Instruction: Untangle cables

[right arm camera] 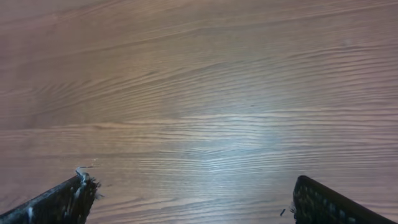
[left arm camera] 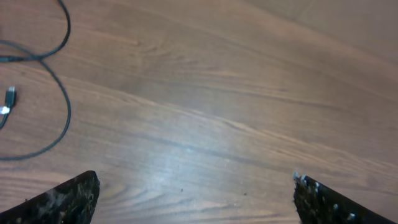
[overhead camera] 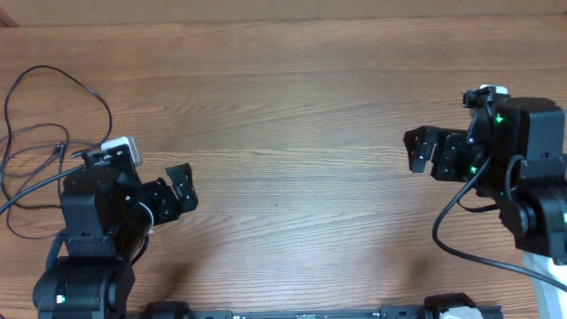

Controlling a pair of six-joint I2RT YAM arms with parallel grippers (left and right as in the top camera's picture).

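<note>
The cables (overhead camera: pixel 86 88) lie as thin black loops on the wooden table (overhead camera: pixel 292 106) at the far left, behind the left arm. In the left wrist view a cable loop (left arm camera: pixel 68 106) curves across the upper left, with a small silvery plug end (left arm camera: pixel 9 99) beside it. My left gripper (overhead camera: pixel 184 188) is open over bare wood to the right of the cables, nothing between its fingers (left arm camera: pixel 68 202). My right gripper (overhead camera: pixel 415 151) is open at the far right, well away from the cables; its fingers (right arm camera: pixel 62 202) frame only bare table.
A thicker black wire (overhead camera: pixel 461 248) hangs from the right arm toward the front edge. A white object (overhead camera: pixel 545 266) shows at the front right corner. The arm bases stand along the near edge.
</note>
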